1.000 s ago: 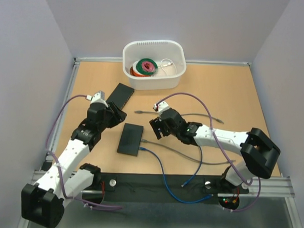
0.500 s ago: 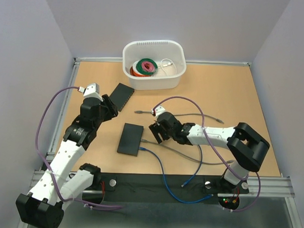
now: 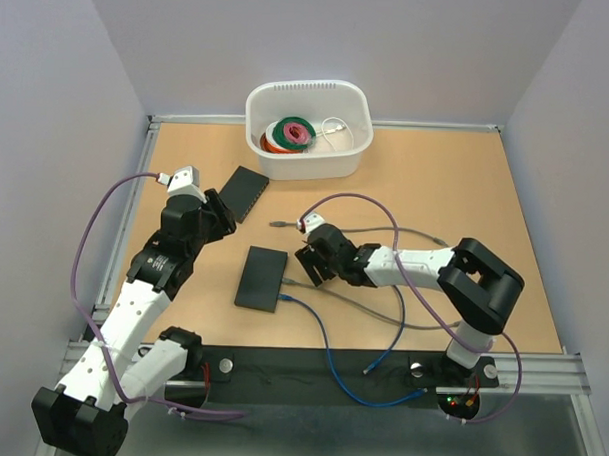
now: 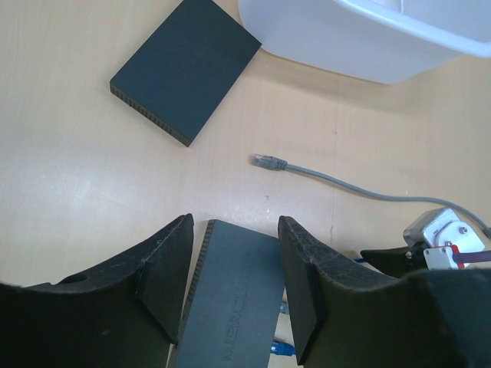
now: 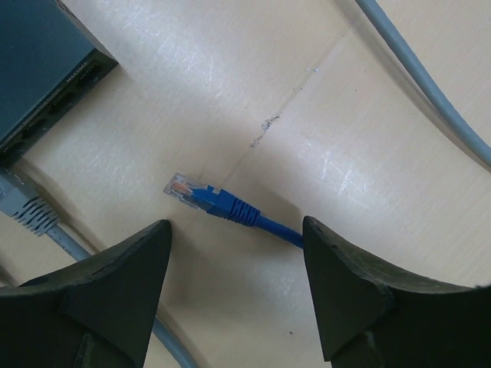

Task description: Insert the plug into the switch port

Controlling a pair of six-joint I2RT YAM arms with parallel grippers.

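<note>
A black switch (image 3: pixel 262 278) lies flat on the table left of centre, ports along its right side (image 5: pixel 54 100). A grey plug (image 5: pixel 27 208) sits at one port. A loose blue plug (image 5: pixel 201 195) on a blue cable lies just right of the switch (image 3: pixel 286 299). My right gripper (image 3: pixel 311 260) is open and hovers low over the blue plug, which lies between its fingertips (image 5: pixel 236 230) without being touched. My left gripper (image 3: pixel 220 220) is open and empty, above and left of the switch (image 4: pixel 230 307), which shows between its fingers (image 4: pixel 235 230).
A second black box (image 3: pixel 244 191) lies behind the switch. A white bin (image 3: pixel 307 163) with coloured cable rolls stands at the back. A loose grey cable end (image 3: pixel 277 224) lies behind my right gripper. The blue cable runs down to the front rail (image 3: pixel 370 370).
My left arm has swung left and back from the switch, then held still. My right gripper has moved down, closer to the blue plug.
</note>
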